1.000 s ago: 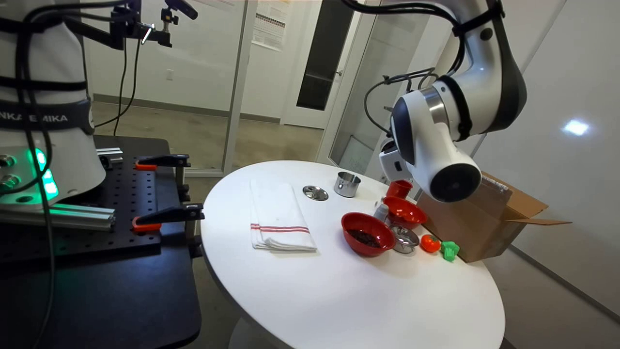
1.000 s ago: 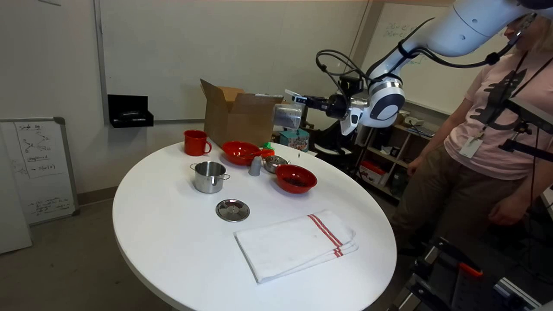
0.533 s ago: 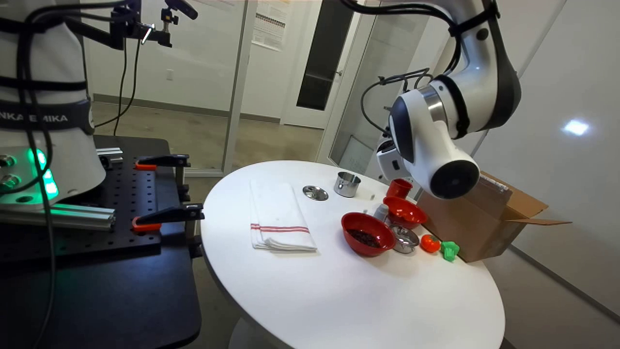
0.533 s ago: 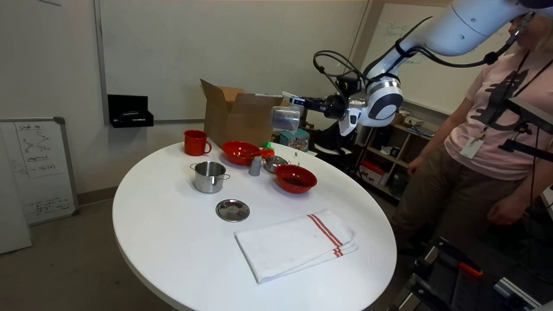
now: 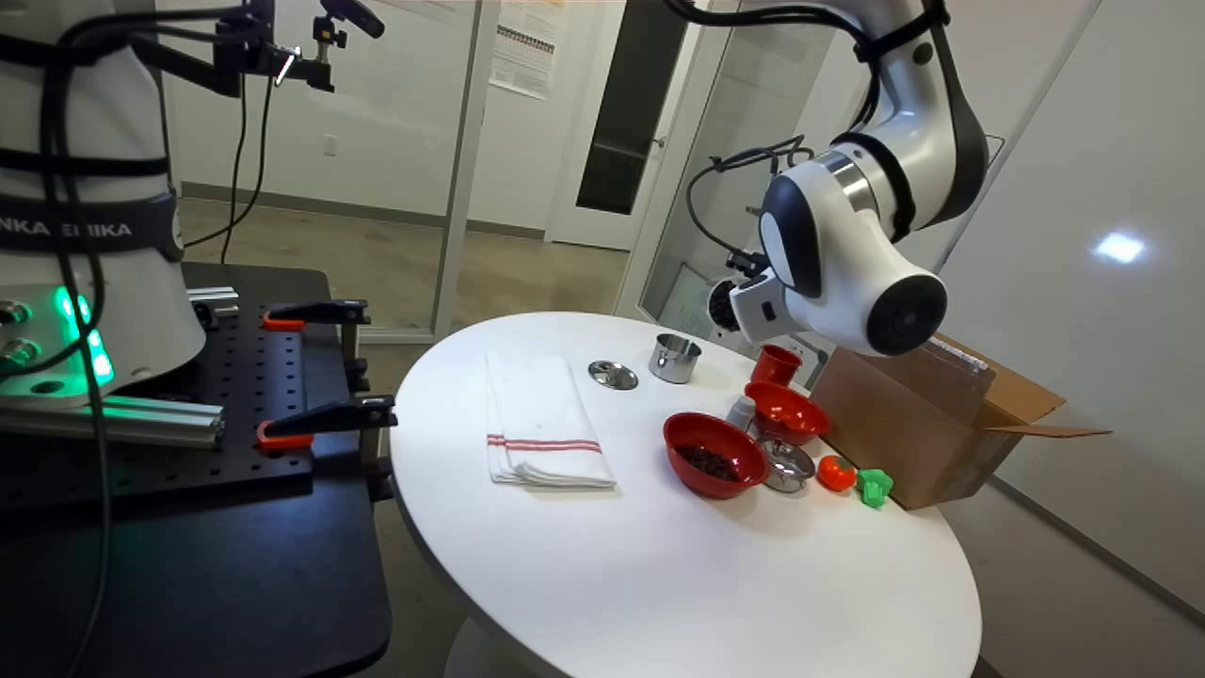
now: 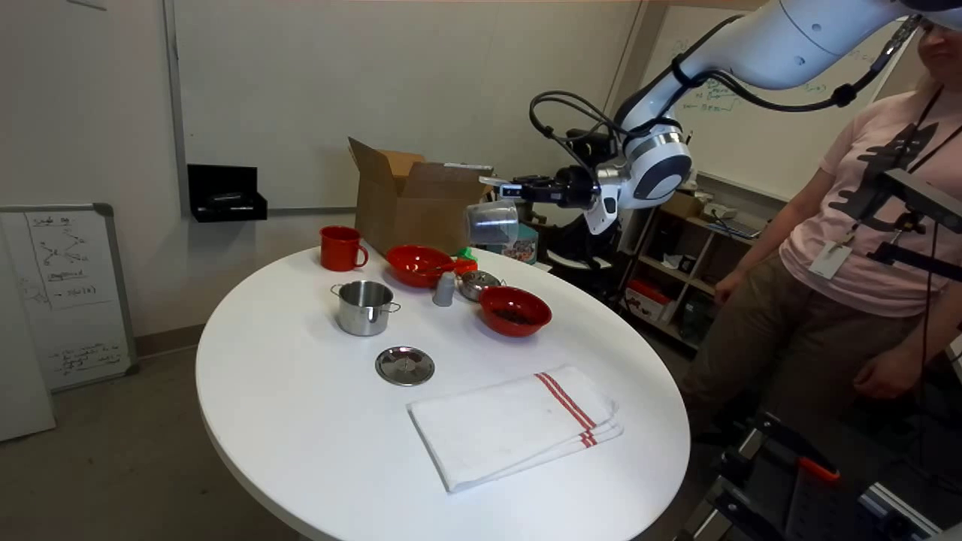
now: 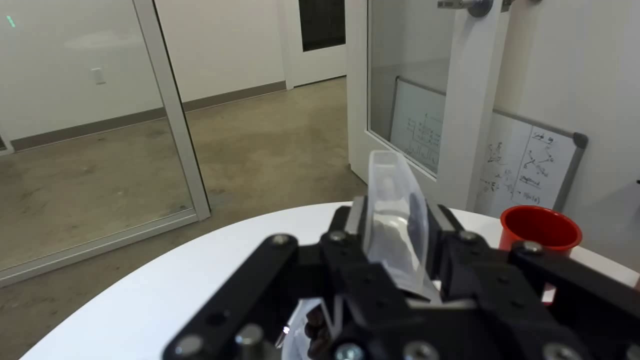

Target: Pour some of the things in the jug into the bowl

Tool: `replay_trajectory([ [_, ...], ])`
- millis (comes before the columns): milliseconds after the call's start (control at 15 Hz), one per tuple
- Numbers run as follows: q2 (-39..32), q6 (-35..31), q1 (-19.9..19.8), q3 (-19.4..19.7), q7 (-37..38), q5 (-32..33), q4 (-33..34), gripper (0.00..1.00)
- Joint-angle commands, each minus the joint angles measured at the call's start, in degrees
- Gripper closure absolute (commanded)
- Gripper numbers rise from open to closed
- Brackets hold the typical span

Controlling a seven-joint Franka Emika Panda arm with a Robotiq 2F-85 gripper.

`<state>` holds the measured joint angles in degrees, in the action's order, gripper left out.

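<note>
The jug (image 6: 492, 223) is a clear plastic vessel, held in the air above the table, above and slightly behind the bowl. My gripper (image 7: 399, 220) is shut on its upright clear handle. In the wrist view the jug's body (image 7: 299, 340) shows low on the left, partly behind a finger, with dark brown pieces inside. The jug looks tilted; its exact angle is hard to tell. The bowl (image 6: 515, 311) is bright red, holds dark pieces and stands on the table; it also shows in an exterior view (image 5: 715, 457). There the arm hides most of the jug.
Near the bowl stand a small metal dish (image 6: 478, 285), a grey shaker (image 6: 444, 289) and another red bowl (image 6: 418, 265). A red cup (image 6: 340, 249), metal pot (image 6: 365, 308), lid (image 6: 405, 366) and folded towel (image 6: 515, 428) share the table. A cardboard box (image 6: 421, 199) stands behind.
My gripper and the jug have moved a little left and down in an exterior view, and the wrist has turned. Small pieces were falling from the jug toward the bowl; none are seen falling now.
</note>
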<state>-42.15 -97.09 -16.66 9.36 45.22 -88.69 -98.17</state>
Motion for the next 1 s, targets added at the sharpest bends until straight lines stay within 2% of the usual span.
replay_trajectory([
  [0,-0.6,-1.7,2.4,1.7,4.2,5.9,2.9,0.93],
  [400,0.2,-10.5,7.1,3.4,6.7,18.6,4.9,0.93],
  [933,0.8,-24.0,13.8,3.1,9.6,38.7,7.2,0.93],
])
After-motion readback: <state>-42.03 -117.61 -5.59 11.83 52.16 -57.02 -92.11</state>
